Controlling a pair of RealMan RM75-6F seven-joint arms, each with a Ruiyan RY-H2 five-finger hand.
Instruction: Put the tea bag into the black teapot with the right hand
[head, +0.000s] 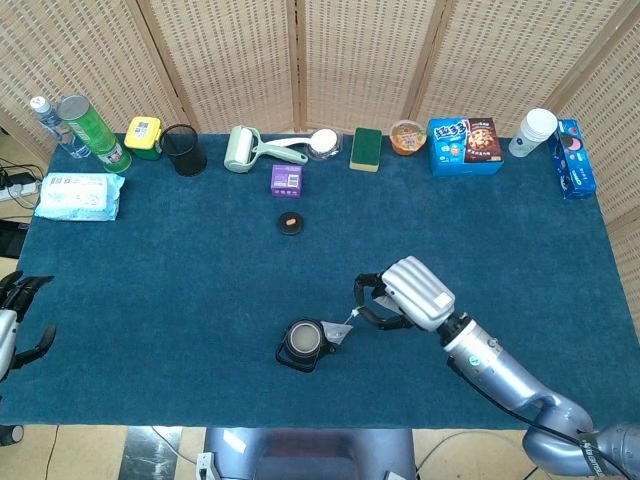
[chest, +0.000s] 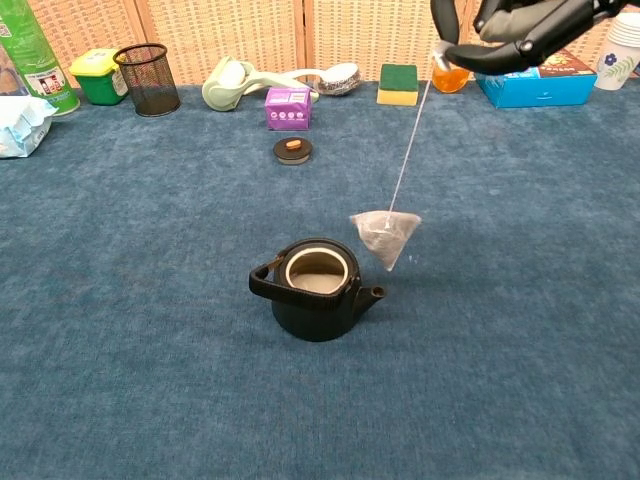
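Black teapot (chest: 314, 290) (lidless) sits beside the tea bag (chest: 385, 233) dangling from right robot hand (head: 400, 296).

Tea bag (chest: 386, 235) right of teapot (chest: 314, 290)
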